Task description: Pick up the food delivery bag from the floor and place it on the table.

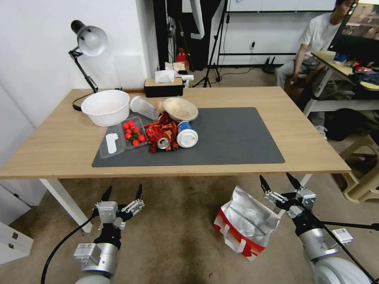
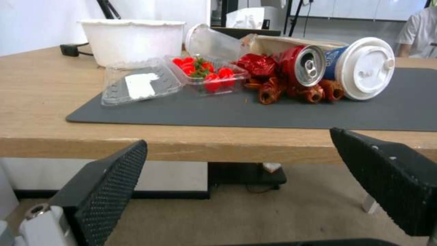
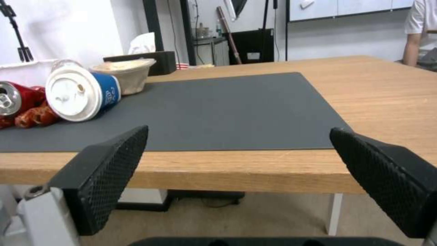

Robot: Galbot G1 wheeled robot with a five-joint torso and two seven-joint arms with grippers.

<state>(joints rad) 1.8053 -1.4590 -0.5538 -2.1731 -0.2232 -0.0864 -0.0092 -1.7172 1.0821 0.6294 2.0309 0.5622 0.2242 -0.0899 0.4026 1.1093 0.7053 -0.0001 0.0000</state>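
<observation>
Food delivery bag (image 1: 242, 223) sits on the floor (image 1: 177, 236), near-right, just short of the table (image 1: 316, 150) edge, mouth open, tilted. My right gripper (image 1: 280, 184) hangs just beside its right rim, fingers spread wide, empty. Left gripper (image 1: 122, 195) likewise wide, empty, well left. Risks: foil rim crumpling under pinch; the lifted bag catching the table edge.

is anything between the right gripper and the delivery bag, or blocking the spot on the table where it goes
Nothing visible. The open right gripper hangs just beside the food delivery bag on the floor, with no object between them. On the table, the clutter sits on the robot's left part of the mat; the right part is bare.
</observation>
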